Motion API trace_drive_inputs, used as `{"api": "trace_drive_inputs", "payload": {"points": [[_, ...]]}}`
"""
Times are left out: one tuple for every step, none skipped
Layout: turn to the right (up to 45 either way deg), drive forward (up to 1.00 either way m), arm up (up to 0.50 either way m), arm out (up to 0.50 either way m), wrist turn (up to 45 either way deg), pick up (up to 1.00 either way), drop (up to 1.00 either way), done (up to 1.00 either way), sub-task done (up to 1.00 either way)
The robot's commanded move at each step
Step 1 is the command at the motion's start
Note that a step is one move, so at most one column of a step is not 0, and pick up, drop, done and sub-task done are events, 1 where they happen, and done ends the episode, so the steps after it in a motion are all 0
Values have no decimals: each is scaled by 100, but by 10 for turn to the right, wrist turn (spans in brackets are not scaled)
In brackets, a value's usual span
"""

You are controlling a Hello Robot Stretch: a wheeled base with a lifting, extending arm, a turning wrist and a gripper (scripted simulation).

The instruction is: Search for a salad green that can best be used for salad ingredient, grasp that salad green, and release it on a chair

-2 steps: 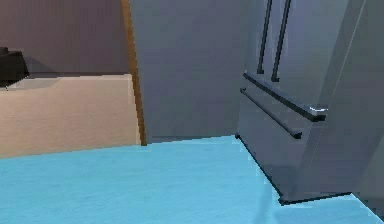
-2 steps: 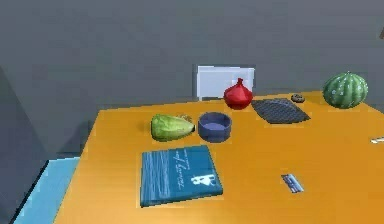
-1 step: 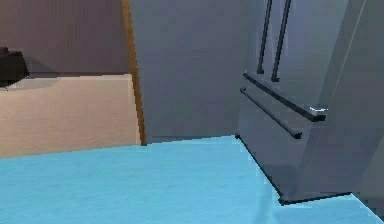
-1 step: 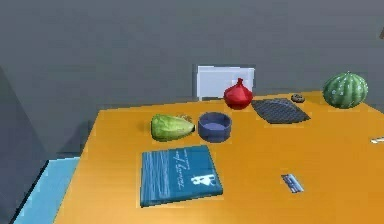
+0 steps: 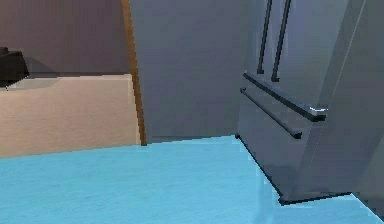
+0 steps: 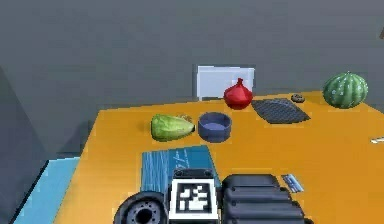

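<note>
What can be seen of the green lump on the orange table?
The green lump is a rounded, bumpy mass, wider than tall, mid green with paler yellowish patches. It looks leafy, like a head of salad green, and appears whole. It lies on the orange table, toward the arm side view's left, close beside a blue bowl; whether the two touch cannot be told. A flat blue thing lies nearer, apart from it.

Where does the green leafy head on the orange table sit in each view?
Arm side view: the green leafy head lies on the orange table, left of centre, just left of the blue bowl.
Forward view: faces the grey fridge and a beige stretch of floor.
Shared landmark: light-blue floor, across the forward view's bottom; the same floor at the arm side view's lower left.
</note>
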Motion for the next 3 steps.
{"api": "trace_drive_inputs", "payload": {"points": [[0, 0, 0, 48, 0, 0, 0, 0, 0], [0, 0, 0, 0, 450, 0, 0, 0, 0], [0, 0, 0, 0, 450, 0, 0, 0, 0]]}}
